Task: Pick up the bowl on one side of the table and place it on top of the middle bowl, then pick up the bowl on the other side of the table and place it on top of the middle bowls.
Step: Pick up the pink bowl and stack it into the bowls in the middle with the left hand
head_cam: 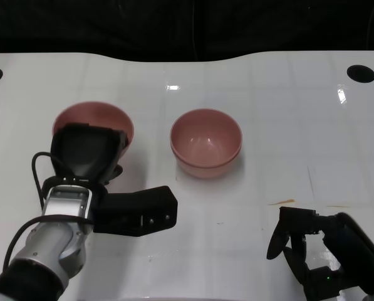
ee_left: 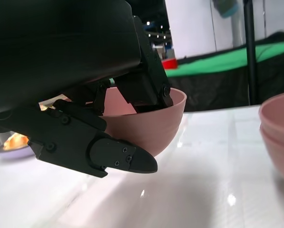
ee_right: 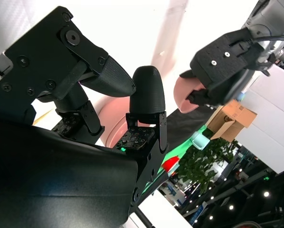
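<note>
- Looking down from the head view, I find my left hand point(head_cam: 89, 153) over the near rim of the left pink bowl point(head_cam: 98, 118), which sits at the left of the white surface point(head_cam: 280, 113).
- Middle bowls point(head_cam: 206, 142): pink, upright, near the centre of the surface, well apart from the left pink bowl; a doubled rim line suggests one bowl nested in another.
- My right hand point(head_cam: 318, 248) is low at the right of this view, near the surface's front edge, fingers closed and curled downward, with nothing in them.
- Left wrist view: my left hand's fingers point(ee_left: 118, 154) close on the left pink bowl point(ee_left: 153, 121), some hooked over the rim and into the bowl, one beneath its outer wall. The bowl appears tilted and its base clear of the surface, though I cannot confirm the gap.
- The middle bowls point(ee_left: 277, 133) show at the edge of this view, one nested in the other.
- Right wrist view: my right hand's fingers point(ee_right: 146, 95) are closed, holding nothing. Beyond them my left hand point(ee_right: 227, 61) shows with the left pink bowl point(ee_right: 187, 92) beneath it.
</note>
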`<state>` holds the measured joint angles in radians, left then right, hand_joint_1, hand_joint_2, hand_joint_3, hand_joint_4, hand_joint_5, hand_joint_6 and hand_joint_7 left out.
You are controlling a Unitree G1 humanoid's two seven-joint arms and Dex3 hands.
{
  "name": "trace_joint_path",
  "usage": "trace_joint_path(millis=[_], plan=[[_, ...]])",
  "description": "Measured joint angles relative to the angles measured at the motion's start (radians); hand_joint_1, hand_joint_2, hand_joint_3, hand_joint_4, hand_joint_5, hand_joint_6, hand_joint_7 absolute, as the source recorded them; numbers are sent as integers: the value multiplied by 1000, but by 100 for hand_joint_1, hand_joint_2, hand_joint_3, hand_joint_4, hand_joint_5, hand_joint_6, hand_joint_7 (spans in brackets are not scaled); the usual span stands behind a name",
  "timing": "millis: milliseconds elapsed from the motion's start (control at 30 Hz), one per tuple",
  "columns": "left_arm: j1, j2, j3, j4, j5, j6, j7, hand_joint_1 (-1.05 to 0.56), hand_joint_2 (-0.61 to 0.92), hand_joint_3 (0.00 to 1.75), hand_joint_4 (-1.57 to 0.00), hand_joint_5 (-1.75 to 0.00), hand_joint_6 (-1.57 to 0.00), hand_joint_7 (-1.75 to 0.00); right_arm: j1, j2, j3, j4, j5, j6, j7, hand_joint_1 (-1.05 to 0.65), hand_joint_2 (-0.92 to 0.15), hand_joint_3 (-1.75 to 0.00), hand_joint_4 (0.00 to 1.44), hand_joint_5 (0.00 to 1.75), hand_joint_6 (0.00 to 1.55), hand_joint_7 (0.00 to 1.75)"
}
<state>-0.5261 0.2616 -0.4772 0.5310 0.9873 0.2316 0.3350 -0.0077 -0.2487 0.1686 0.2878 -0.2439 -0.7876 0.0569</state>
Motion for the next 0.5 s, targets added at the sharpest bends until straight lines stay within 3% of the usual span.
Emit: trace_joint_path(millis=[167,200,233,267,300,367,500], plan=[[5,27,0,-106,23,17,-1,-34,90,15,-91,-175,-112,-10,0,2,-2,2,-4,-1,-1,-28,-35,-141,91,175,81,150],[5,29,0,-127,27,17,0,-35,91,9,-93,-175,-107,-41,0,2,-2,2,-4,-1,-1,-28,-35,-141,91,175,81,150],[7,30,0,-149,29,14,0,-34,92,7,-93,-175,-87,-97,0,3,-2,2,-4,-1,0,-28,-35,-141,91,175,81,150],[8,32,0,-172,30,10,0,-34,91,7,-93,-175,-80,-113,0,4,-2,2,-4,-1,0,-28,-35,-141,91,175,81,150],[11,33,1,-196,28,0,0,-34,91,5,-93,-175,-82,-104,0,4,-2,2,-4,-1,0,-27,-35,-141,91,175,81,150],[13,34,3,-240,19,-33,-1,-35,91,2,-93,-175,-98,-61,0,4,-2,3,-4,0,0,-27,-35,-141,91,175,81,150],[13,28,2,-303,18,-81,-4,-34,88,0,-93,-175,-107,-47,-1,5,-2,13,-4,-1,0,-27,-34,-141,91,175,81,150]])
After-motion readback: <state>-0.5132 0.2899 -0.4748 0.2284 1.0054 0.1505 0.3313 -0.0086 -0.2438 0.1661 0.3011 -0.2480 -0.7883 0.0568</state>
